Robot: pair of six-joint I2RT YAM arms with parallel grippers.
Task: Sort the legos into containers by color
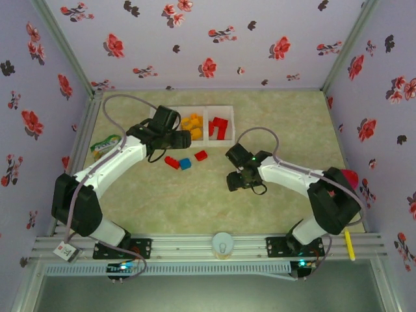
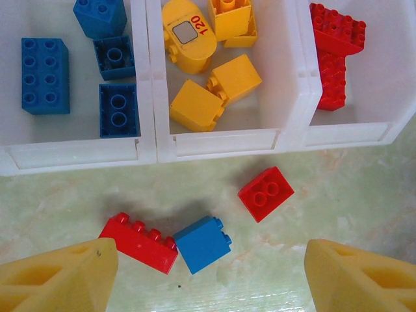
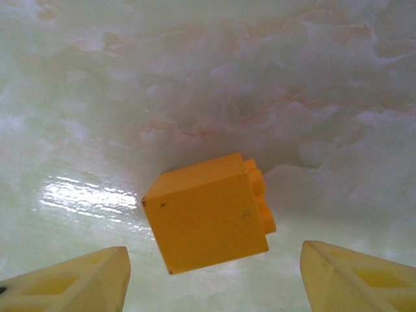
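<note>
The white tray (image 2: 221,142) holds blue legos (image 2: 45,75) in its left container, yellow ones (image 2: 195,104) in the middle and red ones (image 2: 335,55) in the right. On the table in front of it lie a long red brick (image 2: 138,242), a blue brick (image 2: 203,244) and a small red brick (image 2: 265,193). My left gripper (image 2: 211,273) hangs open high above the table. My right gripper (image 3: 214,263) is open, its fingers either side of a yellow brick (image 3: 208,218) lying on its side, with gaps on both sides. In the top view the left gripper (image 1: 177,138) hovers at the tray's front and the right gripper (image 1: 234,181) is mid-table.
A green snack packet (image 1: 104,144) lies at the left by the left arm. A pink cup (image 1: 350,176) stands behind the right arm's elbow. Floral walls close the table on three sides; a metal rail (image 1: 195,246) runs along the near edge.
</note>
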